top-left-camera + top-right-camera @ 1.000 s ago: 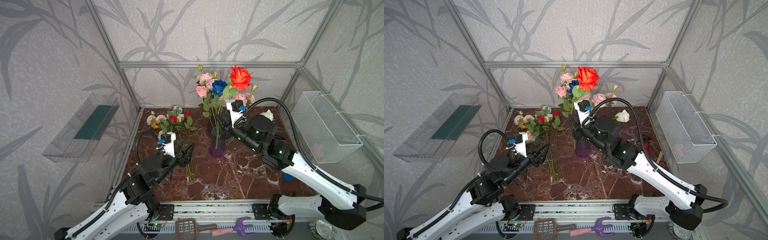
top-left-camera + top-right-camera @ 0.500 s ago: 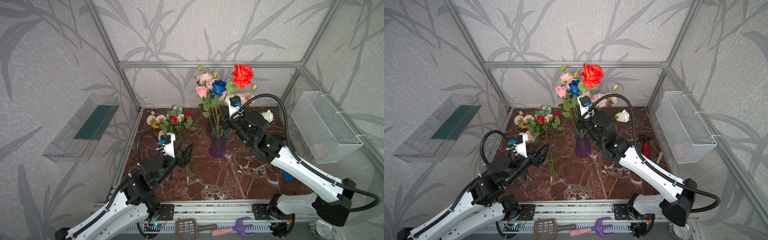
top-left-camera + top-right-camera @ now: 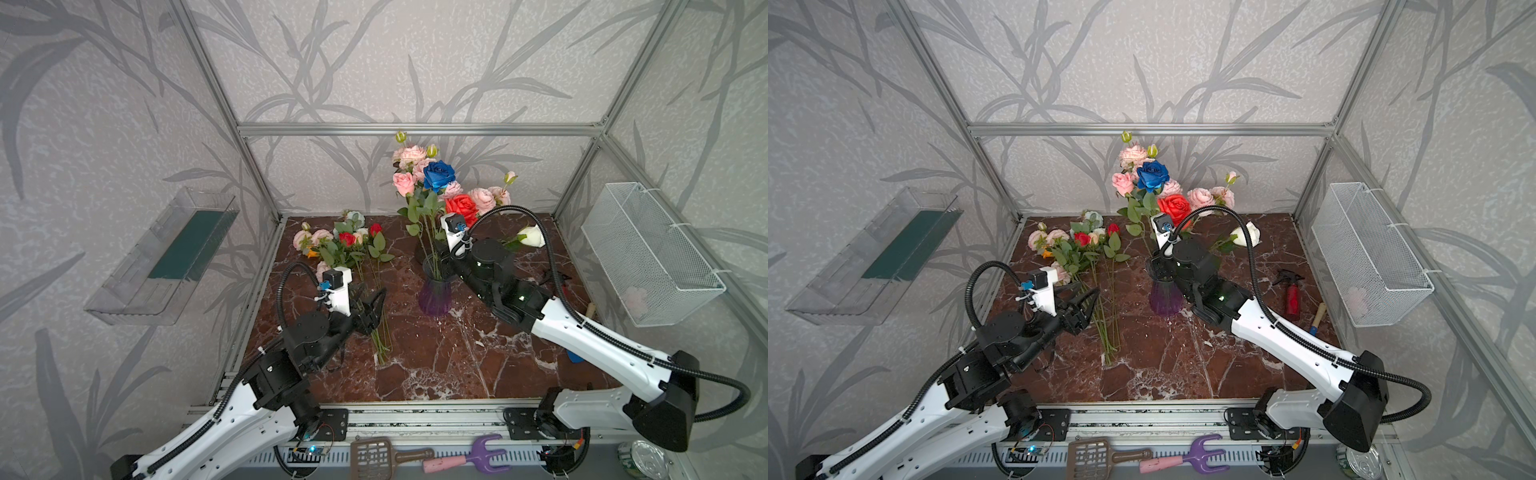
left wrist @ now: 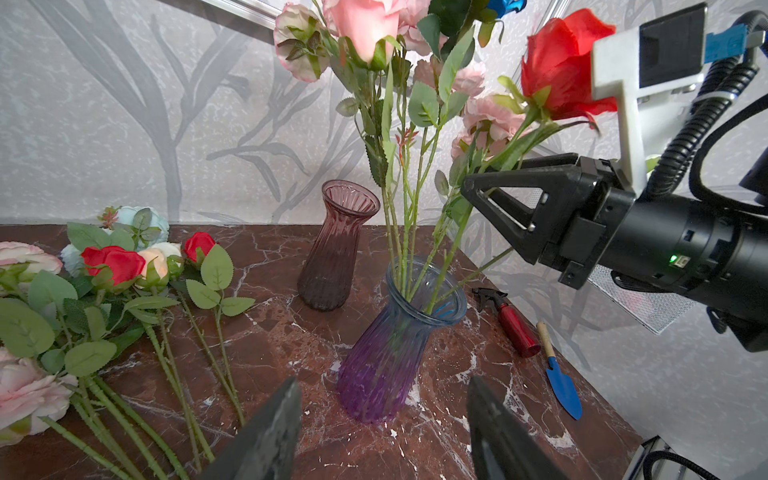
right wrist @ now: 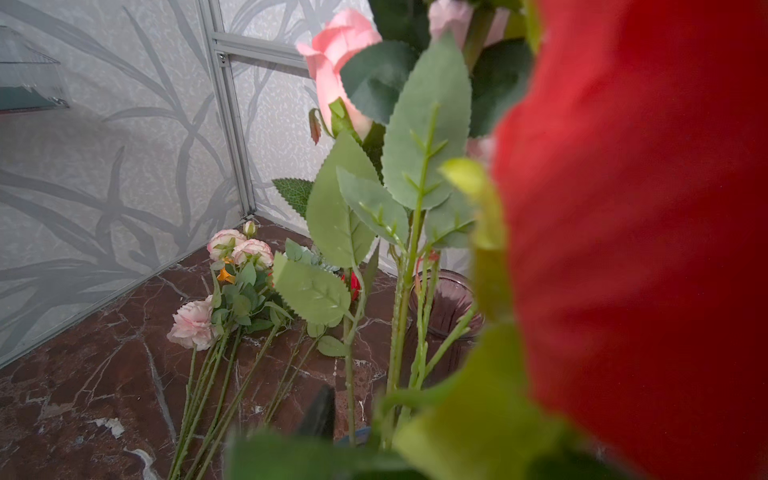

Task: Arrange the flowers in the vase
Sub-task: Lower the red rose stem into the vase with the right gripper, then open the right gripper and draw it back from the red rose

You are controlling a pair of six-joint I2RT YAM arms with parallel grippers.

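A purple glass vase [image 3: 435,297] [image 3: 1165,299] [image 4: 382,357] stands mid-table, holding a blue rose [image 3: 438,174], pink roses [image 3: 405,183] and a red rose [image 3: 461,205] [image 4: 561,62] [image 5: 644,208]. My right gripper [image 4: 471,189] sits just above the vase mouth, its jaws a little apart beside the red rose's stem. One finger [image 5: 320,409] shows in the right wrist view; the bloom hides the other. More flowers [image 3: 345,245] [image 4: 112,266] [image 5: 232,291] lie on the table at the left. My left gripper [image 3: 376,301] [image 4: 380,415] hovers open and empty over their stems.
A second, dark maroon vase [image 4: 332,257] stands behind the purple one. A white rose [image 3: 532,237] lies at the back right. A red spray bottle [image 3: 1292,297] and a blue trowel [image 4: 561,382] lie right of the vases. A wire basket [image 3: 648,253] hangs on the right wall.
The right gripper has come down with the red rose, whose bloom now sits low among the vase's flowers, and its jaws have parted. The left arm has not moved.
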